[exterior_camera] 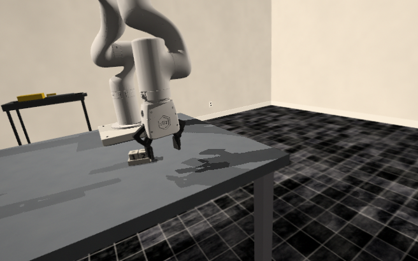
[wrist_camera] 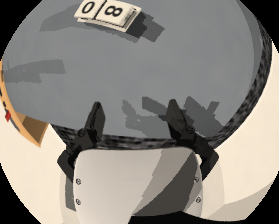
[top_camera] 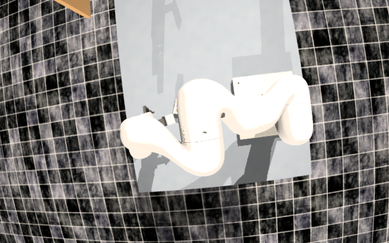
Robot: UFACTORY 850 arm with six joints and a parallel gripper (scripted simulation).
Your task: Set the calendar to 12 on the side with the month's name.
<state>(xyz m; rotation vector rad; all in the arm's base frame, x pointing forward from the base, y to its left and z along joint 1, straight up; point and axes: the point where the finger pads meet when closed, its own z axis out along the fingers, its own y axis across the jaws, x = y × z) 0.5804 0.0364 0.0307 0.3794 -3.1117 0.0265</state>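
Observation:
The calendar tray (exterior_camera: 138, 162) stands flat on the table, with two pale cubes side by side in it. In the exterior view, the digits on the cubes are too small to read. The month's name is too small to read. The wrist view shows 0 on one cube (wrist_camera: 87, 7) and a sideways 8 on the other cube (wrist_camera: 113, 11). My gripper (exterior_camera: 164, 153) (wrist_camera: 134, 108) is open and empty, off the tray's right end in the exterior view. One finger overlaps that end there; contact cannot be told. The arm mostly hides the tray in the top view.
The robot's base plate (top_camera: 250, 81) (exterior_camera: 109, 138) is on the table behind the tray in the exterior view. The table's dark edge (exterior_camera: 204, 204) runs along the front and right there. A black side table (exterior_camera: 61, 97) with yellow boxes stands against the back wall.

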